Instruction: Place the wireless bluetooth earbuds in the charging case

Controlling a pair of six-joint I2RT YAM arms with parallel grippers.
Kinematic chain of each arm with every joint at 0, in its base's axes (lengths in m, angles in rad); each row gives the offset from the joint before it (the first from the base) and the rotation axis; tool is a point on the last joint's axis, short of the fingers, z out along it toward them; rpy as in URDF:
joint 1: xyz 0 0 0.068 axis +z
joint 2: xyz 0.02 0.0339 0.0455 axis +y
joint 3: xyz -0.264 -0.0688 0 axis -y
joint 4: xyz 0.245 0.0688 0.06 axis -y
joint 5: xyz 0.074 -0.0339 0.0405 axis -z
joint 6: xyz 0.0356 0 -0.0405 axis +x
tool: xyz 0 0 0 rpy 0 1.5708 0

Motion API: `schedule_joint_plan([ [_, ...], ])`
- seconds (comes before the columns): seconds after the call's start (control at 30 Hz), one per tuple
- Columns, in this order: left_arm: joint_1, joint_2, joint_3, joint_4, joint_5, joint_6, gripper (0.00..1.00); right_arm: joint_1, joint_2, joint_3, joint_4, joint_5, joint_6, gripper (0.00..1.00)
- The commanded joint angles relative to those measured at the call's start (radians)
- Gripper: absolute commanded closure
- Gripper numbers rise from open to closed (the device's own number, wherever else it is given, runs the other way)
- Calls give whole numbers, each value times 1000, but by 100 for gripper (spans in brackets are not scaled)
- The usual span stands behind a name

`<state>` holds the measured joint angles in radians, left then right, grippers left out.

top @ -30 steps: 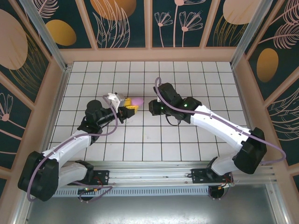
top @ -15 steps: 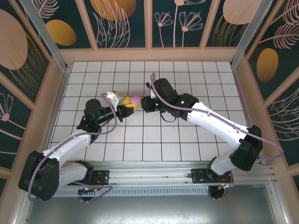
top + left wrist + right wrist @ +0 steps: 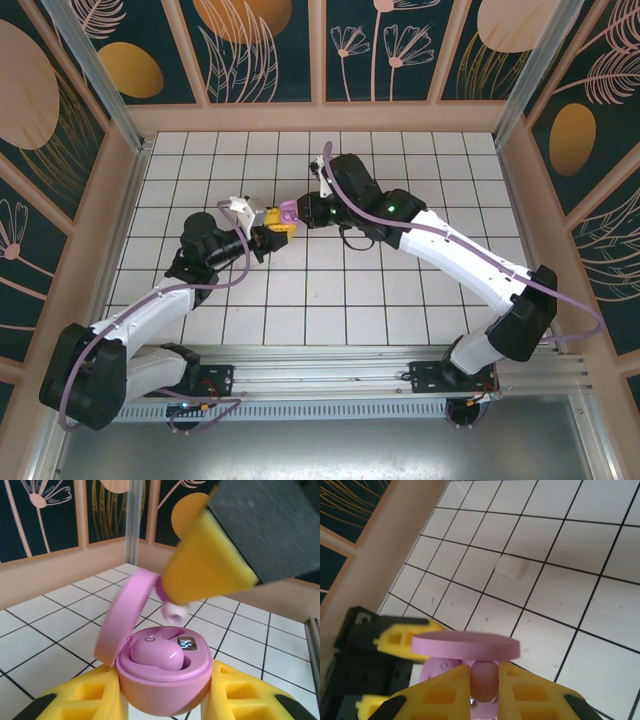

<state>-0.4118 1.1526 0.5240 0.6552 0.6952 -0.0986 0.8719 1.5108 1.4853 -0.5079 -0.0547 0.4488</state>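
Lilac rounded plastic earbud (image 3: 175, 613) sits pinched in our right hand (image 3: 484, 684), just above the open lilac pebble-shaped charging case (image 3: 165, 690) our left hand (image 3: 278, 230) grips.

- a robot test cell in a lab, not a home or a shop: a staged, boxed-in workspace
- two white robot arms, the left arm (image 3: 150, 310) and the right arm (image 3: 470, 270), are bolted side by side to a metal rail (image 3: 330, 362) at the near edge of the desk (image 3: 330, 310)
- each arm ends in a yellow-padded tool, the left claw (image 3: 276, 231) and the right claw (image 3: 302, 213), and purple cables (image 3: 601, 318) loop along the arms
- the desk top is a white grid of tiles, fenced by wood-framed wall panels (image 3: 260, 50) printed with dark botanical patterns, with aluminium posts (image 3: 95, 65) at the corners
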Motion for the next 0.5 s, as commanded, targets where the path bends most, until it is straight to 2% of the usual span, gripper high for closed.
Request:
schedule_joint_plan([
  [0.0, -5, -1, 17, 34, 44, 2, 100, -2, 27, 32, 20, -11, -27, 83],
  [0.47, -4, -10, 19, -2, 38, 39, 100, -1, 66, 138, -204, 54, -131, 83],
])
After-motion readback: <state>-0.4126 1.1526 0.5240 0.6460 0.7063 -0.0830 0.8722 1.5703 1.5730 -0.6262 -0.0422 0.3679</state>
